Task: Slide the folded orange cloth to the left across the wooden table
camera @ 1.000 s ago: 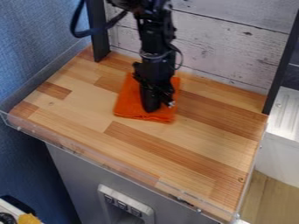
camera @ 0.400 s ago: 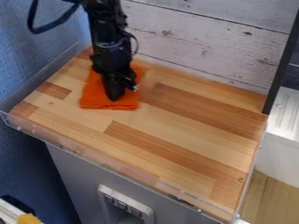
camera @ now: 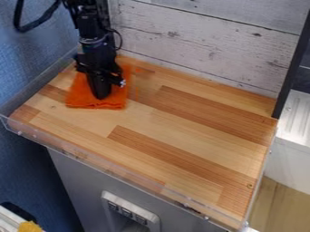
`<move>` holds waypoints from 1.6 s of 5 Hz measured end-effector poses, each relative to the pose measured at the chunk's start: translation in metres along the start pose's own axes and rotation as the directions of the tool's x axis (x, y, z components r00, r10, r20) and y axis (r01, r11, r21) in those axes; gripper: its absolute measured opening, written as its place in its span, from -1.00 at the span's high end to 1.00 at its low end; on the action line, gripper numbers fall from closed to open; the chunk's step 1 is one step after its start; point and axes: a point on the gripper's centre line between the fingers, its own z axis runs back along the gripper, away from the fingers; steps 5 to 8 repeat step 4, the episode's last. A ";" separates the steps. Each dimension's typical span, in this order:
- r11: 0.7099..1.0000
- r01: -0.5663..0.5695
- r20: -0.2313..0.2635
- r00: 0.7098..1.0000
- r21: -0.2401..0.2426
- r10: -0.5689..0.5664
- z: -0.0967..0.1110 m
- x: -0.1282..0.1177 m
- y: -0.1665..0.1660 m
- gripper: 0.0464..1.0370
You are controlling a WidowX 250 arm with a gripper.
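Observation:
The black gripper [camera: 101, 96] hangs straight down at the upper left of the wooden tabletop, its tip against the orange cloth [camera: 79, 97]. The cloth lies flat in a roughly rectangular shape and spreads out on both sides of the gripper and in front of it. Part of the cloth's middle and back is hidden behind the gripper and wrist.
The wooden tabletop [camera: 181, 131] has a clear low guard [camera: 109, 165] along its front and left edges. White plank boards [camera: 205, 50] stand at the back, with a black post [camera: 293, 68] at the right. A blue wall is on the left.
The gripper has moved left across the tabletop, and the orange cloth has slid left along with it, from near the back middle to the left side.

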 end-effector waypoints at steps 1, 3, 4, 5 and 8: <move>1.000 -0.026 -0.007 1.000 -0.006 0.026 -0.003 -0.001 0.010 0.97; 0.998 -0.060 -0.022 0.998 -0.004 0.060 -0.004 0.001 0.019 0.97; 0.997 -0.071 -0.028 0.997 0.003 0.071 -0.004 0.004 0.022 0.97; 0.997 -0.071 -0.028 0.997 0.003 0.071 -0.004 0.004 0.022 0.97; 0.997 -0.071 -0.028 0.997 0.003 0.071 -0.004 0.004 0.022 0.97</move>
